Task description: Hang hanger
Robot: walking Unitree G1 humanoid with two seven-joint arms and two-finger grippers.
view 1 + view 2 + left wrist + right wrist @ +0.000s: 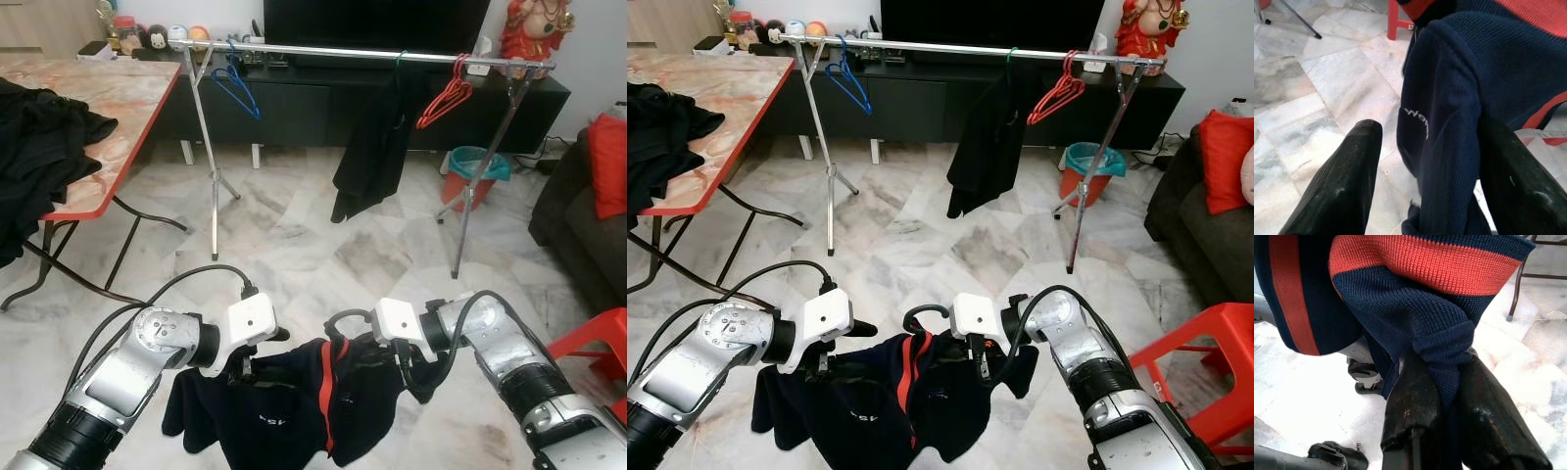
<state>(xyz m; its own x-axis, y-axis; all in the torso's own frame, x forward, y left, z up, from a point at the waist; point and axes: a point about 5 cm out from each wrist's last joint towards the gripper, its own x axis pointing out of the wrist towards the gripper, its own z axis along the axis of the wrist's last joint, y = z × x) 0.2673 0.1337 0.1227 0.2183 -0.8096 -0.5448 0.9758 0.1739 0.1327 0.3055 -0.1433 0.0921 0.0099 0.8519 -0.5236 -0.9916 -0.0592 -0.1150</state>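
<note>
Task looks early to mid: navy sweater (284, 406) with an orange-red stripe sits on a black hanger whose hook (338, 320) pokes up at the collar, held low in front of the robot, well apart from the clothes rail (323, 50) at 12 o'clock. Not hung yet. Left to do, by my read: walk up, lift, drop the hook over the rail.

Rail already carries a blue hanger (235, 86) toward 11, a black garment (367, 147) near the middle and a red hanger (443, 98) toward 1. More dark clothes (39, 147) lie on the surface (118, 93) at 9 to 10 o'clock.

Right pincer (1442, 404): fingers nearly closed, clamped on a bunched fold of the navy knit at the sweater's right shoulder, at 5 o'clock in the head views.

Left pincer (1425, 161): fingers (1342, 181) spread fairly wide, navy fabric hanging between them and lying against one finger; it takes the left shoulder at 7 o'clock, but I cannot tell if it truly grips or just supports.
</note>
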